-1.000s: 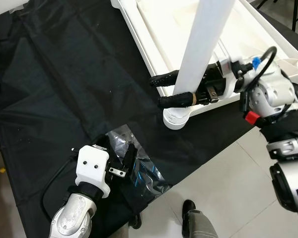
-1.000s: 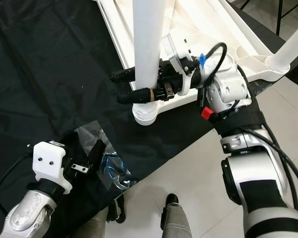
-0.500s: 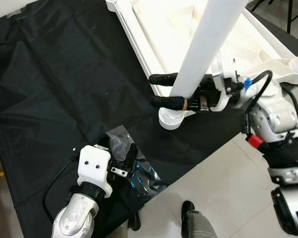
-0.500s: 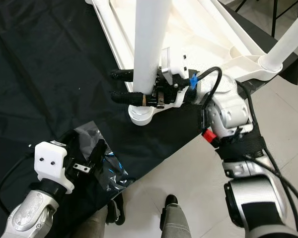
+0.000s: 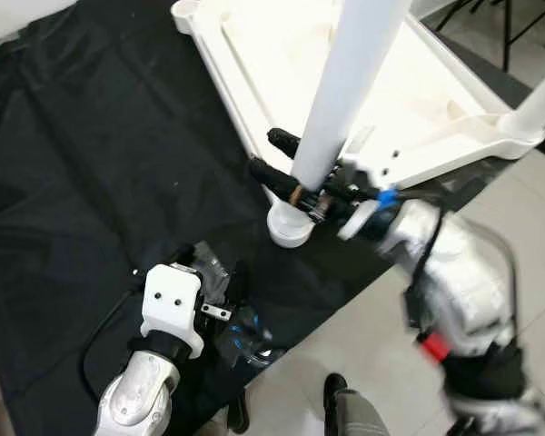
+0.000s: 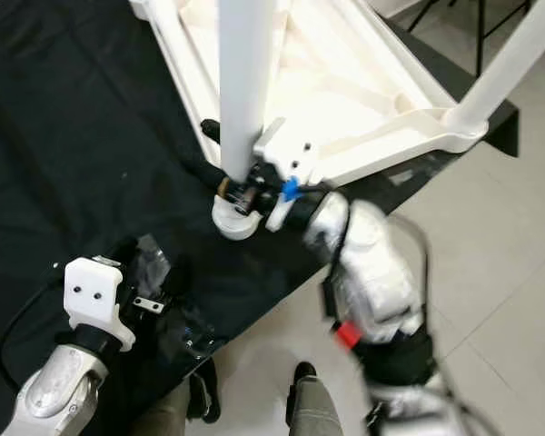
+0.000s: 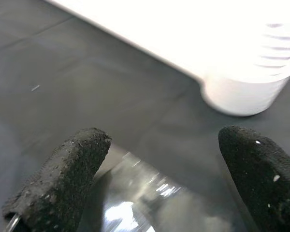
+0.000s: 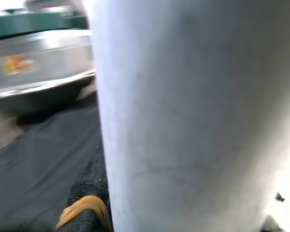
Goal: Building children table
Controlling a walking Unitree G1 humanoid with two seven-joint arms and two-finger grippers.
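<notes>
Left eye view: an upturned white table top (image 5: 282,54) lies on a black cloth (image 5: 91,136) spread over a table, with a white table leg (image 5: 341,86) standing up from the socket (image 5: 289,227) at its near corner. The right gripper (image 5: 286,168) grips this leg just above the socket, one black finger on each side of the tube; its fingers (image 5: 271,174) press against the white surface. The right arm (image 5: 454,282) is blurred. A second leg (image 5: 540,100) rises from the corner at the far right of the table top. The left gripper (image 5: 225,304) hovers low over the cloth near its front edge, just above a crumpled clear plastic bag (image 5: 245,336), well apart from the table corner. In the left wrist view its two black fingertips (image 7: 63,179) stand wide apart with nothing between them, the shiny bag below them and the white socket ahead on the cloth. In the right wrist view the leg is seen very close, with one black finger carrying a yellow band (image 8: 84,208) lying against it. Beyond the cloth edge is light tiled floor (image 5: 372,363), where a person's dark shoe (image 5: 334,389) and grey trouser leg are seen.
</notes>
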